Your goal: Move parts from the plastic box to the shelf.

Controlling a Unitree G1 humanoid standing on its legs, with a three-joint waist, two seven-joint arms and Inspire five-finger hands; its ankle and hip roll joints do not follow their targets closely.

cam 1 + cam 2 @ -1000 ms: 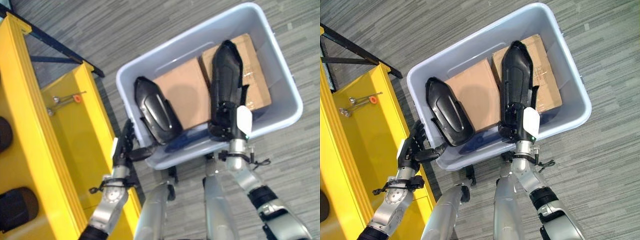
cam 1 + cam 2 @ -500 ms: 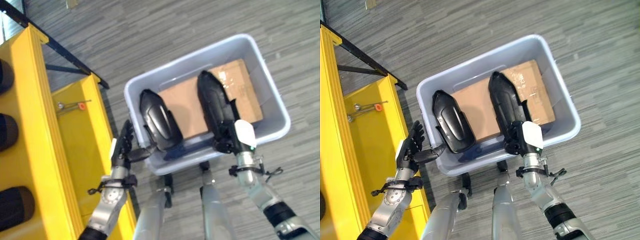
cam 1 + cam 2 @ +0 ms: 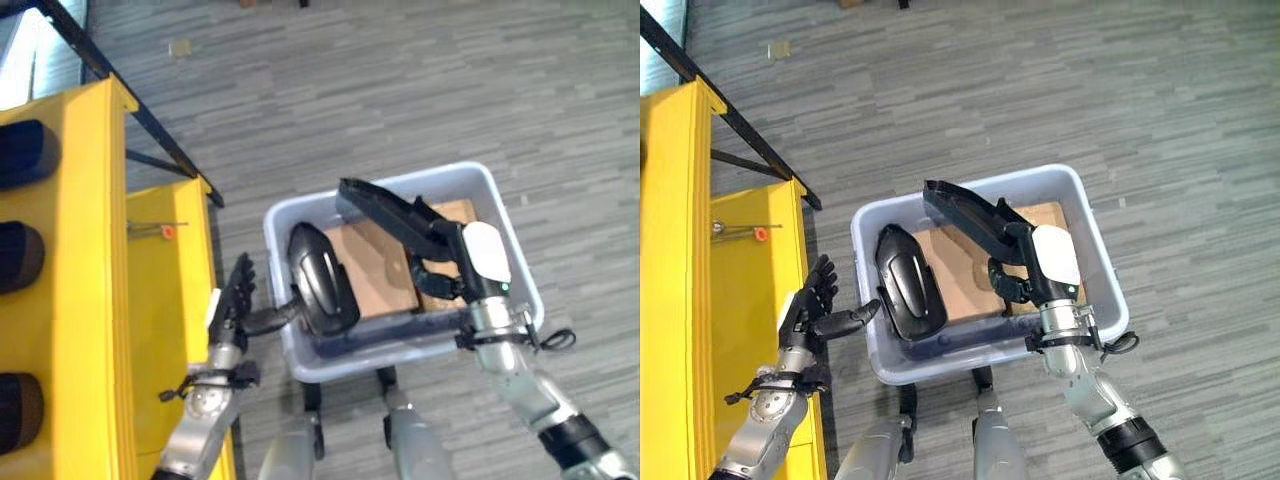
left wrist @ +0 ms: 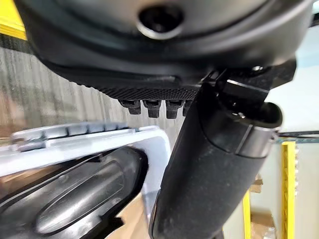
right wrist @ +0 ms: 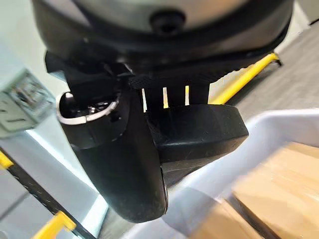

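A grey plastic box (image 3: 1100,300) is sitting on the carpeted floor (image 3: 1060,90) beside a yellow shelf (image 3: 675,300). The right hand (image 3: 1025,270) is gripping 1 long black part (image 3: 965,215), raised at a tilt over the box. The left hand (image 3: 810,310) (fingers spread, thumb outstretched) is hovering just outside the box near a second black part (image 3: 908,290), which is lying inside on brown cardboard (image 3: 955,275).
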